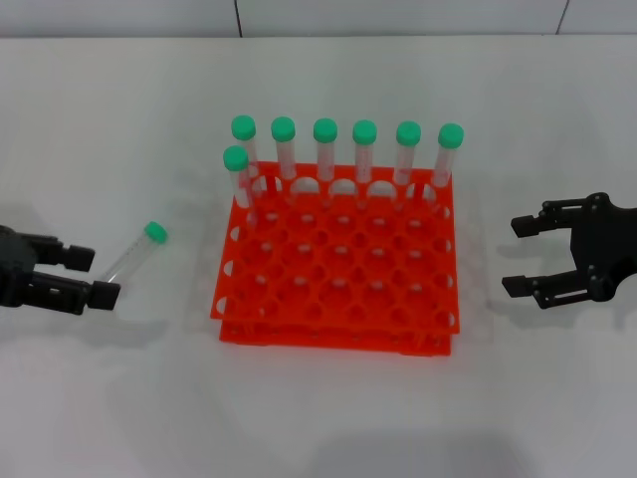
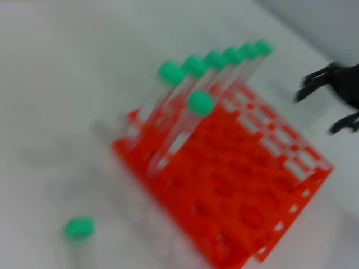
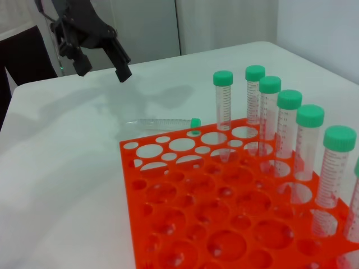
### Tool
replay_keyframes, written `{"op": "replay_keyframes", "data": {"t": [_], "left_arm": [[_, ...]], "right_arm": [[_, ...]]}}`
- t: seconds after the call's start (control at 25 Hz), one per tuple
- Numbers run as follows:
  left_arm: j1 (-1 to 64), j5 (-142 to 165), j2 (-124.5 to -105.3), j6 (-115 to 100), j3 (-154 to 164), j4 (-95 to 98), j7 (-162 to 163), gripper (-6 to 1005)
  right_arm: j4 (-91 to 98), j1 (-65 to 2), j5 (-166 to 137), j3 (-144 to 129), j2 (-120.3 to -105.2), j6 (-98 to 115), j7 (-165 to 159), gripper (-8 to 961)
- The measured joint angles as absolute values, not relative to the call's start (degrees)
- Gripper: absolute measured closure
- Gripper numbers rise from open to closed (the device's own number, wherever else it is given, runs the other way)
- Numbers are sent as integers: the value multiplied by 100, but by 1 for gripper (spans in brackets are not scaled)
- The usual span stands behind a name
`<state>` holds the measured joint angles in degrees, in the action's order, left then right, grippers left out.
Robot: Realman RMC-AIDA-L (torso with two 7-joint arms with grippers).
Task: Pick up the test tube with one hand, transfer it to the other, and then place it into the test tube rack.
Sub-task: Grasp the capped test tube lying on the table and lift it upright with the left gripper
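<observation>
The test tube lies flat on the white table left of the orange rack, its green cap pointing away from me. My left gripper is open and empty at the tube's lower end. In the right wrist view it hangs above the table, beyond the lying tube. The left wrist view shows the cap close below and the rack. My right gripper is open and empty, right of the rack.
Several green-capped tubes stand in the rack's back rows, one a row nearer at the left. They show close up in the right wrist view. A wall joint runs along the table's far edge.
</observation>
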<state>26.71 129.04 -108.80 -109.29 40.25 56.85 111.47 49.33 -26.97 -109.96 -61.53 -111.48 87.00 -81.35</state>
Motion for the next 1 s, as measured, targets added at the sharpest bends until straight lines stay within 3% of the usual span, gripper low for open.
{"op": "replay_keyframes", "data": {"t": [0.36, 0.64, 1.0], "left_arm": [[3419, 14691, -10810, -10968, 4069, 5888, 12852, 122], [3889, 15770, -10992, -10764, 4224, 5880, 13248, 122], [3991, 15930, -11148, -10205, 5104, 5831, 13667, 123]], "right_arm": [[4952, -2710, -10996, -6171, -11163, 8694, -8081, 177], [4929, -2745, -10995, -6170, -11170, 8691, -8043, 178], [4960, -2742, -11102, -6170, -11238, 8687, -8042, 178]]}}
